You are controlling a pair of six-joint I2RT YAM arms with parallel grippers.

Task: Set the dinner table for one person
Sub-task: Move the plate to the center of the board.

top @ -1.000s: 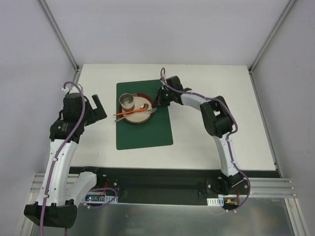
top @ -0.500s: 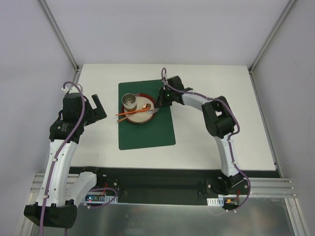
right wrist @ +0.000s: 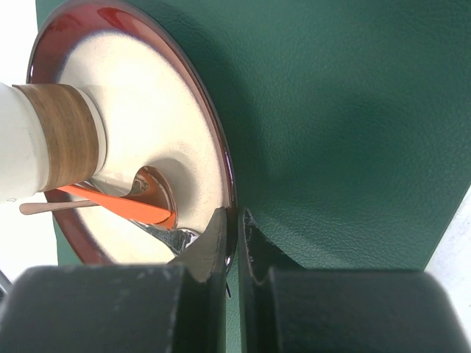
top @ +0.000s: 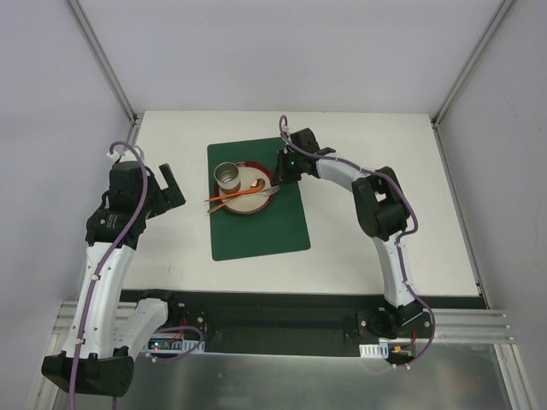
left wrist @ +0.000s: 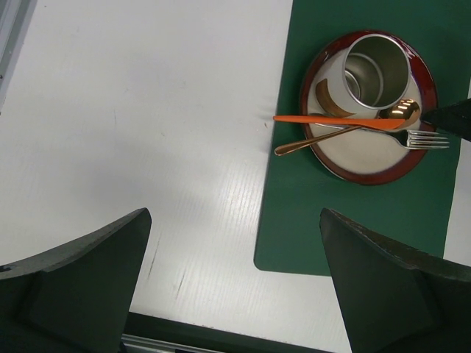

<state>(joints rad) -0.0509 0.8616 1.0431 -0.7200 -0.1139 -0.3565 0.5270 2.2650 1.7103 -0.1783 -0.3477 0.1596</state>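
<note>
A red-rimmed cream plate lies on the dark green placemat on the white dinner table. On the plate are a metal-lined cup, an orange knife, a copper spoon and a fork. My right gripper is shut on the plate's right rim, one finger inside and one outside. The left wrist view shows the plate, cup, knife and fork. My left gripper is open and empty over bare table, left of the mat.
Aluminium frame posts stand at the table's far corners. The table's near edge lies nearer to me than the left gripper. White tabletop stretches to the left of the placemat and to its right.
The plate and the placemat under it have slid to the right, with my right gripper on the rim. The left arm has not moved.
</note>
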